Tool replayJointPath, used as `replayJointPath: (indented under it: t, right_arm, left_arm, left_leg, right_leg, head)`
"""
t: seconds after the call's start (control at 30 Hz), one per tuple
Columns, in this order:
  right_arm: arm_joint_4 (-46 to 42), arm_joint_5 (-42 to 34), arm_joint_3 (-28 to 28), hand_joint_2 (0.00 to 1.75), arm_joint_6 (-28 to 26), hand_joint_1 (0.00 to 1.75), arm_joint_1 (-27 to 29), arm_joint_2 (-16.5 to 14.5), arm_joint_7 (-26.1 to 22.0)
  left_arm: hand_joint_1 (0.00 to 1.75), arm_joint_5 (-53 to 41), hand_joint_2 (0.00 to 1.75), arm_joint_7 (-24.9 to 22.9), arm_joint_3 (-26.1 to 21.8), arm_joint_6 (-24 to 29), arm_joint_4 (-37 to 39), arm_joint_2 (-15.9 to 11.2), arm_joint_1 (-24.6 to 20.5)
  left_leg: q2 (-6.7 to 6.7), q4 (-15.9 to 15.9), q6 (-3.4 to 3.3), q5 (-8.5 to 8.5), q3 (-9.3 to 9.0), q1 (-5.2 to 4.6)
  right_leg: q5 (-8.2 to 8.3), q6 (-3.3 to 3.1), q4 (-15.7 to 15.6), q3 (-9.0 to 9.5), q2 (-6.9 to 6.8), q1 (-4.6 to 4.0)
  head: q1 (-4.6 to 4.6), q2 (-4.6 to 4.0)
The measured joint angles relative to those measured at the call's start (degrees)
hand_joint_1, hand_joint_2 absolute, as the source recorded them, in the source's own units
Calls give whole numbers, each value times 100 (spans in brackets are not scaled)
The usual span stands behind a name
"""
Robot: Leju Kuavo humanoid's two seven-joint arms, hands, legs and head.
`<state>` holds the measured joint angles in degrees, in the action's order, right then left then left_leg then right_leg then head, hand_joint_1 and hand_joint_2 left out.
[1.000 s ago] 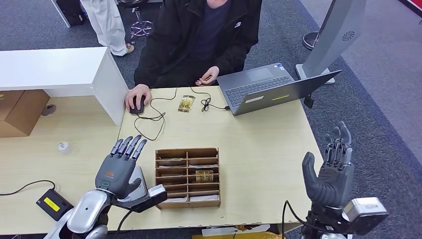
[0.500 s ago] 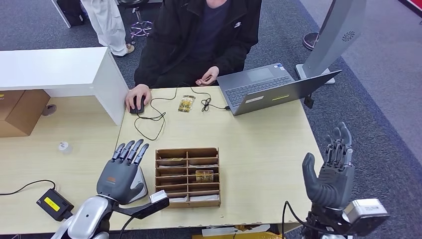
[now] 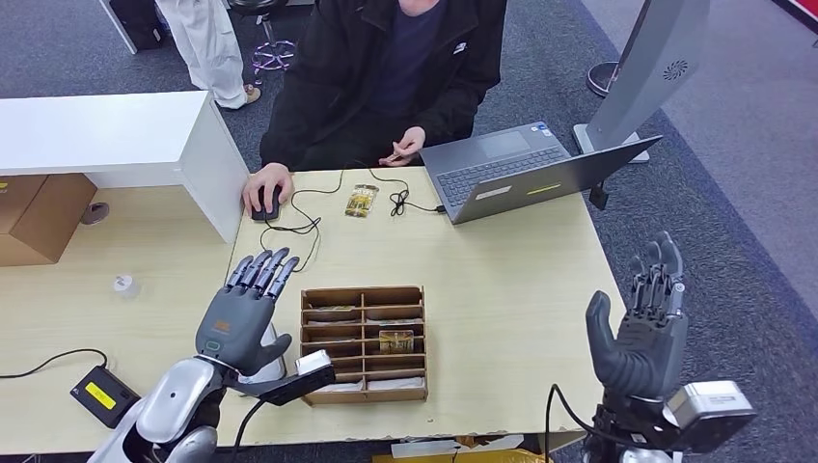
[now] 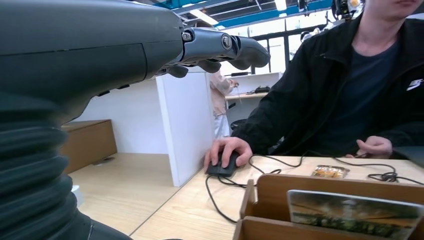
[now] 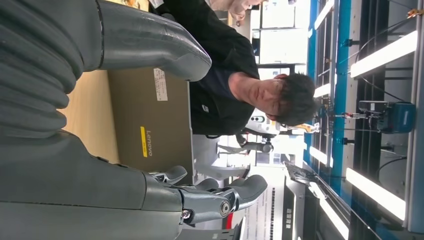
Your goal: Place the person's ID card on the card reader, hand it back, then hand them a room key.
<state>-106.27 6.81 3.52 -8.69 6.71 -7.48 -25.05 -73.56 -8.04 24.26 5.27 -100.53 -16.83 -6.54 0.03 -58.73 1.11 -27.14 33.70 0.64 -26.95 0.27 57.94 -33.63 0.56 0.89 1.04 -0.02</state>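
Left hand (image 3: 243,313) empty, fingers spread, above white card reader (image 3: 275,362). Right hand (image 3: 644,333) empty, raised off desk edge. ID card (image 3: 362,201) across desk near person (image 3: 386,68) — long reach risks snagging mouse cable (image 3: 299,227).

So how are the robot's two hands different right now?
The left hand reaches out low over the table, beside the wooden box; the right hand is raised off the table's edge, above the carpet. The left hand's fingers point forward toward the person, while the right hand's fingers point up. Both are grey, with fingers apart, and hold nothing.
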Motion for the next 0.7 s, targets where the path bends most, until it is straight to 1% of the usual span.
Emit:
replayJointPath:
  t: [0.4,0.7]
  right_arm:
    - [93,-52,70,175,-1,0,-144,0,-9]
    - [151,-63,126,175,-1,0,-199,0,-9]
  left_arm:
    - [0,200,175,129,340,-65,145,49,-378]
    - [0,307,175,146,441,-107,263,113,-543]
  left_leg:
    - [0,0,0,0,0,0]
    - [0,0,0,0,0,0]
  right_leg:
    - [0,0,0,0,0,0]
    - [0,0,0,0,0,0]
  head:
    - [-1,0]
    - [-1,0]
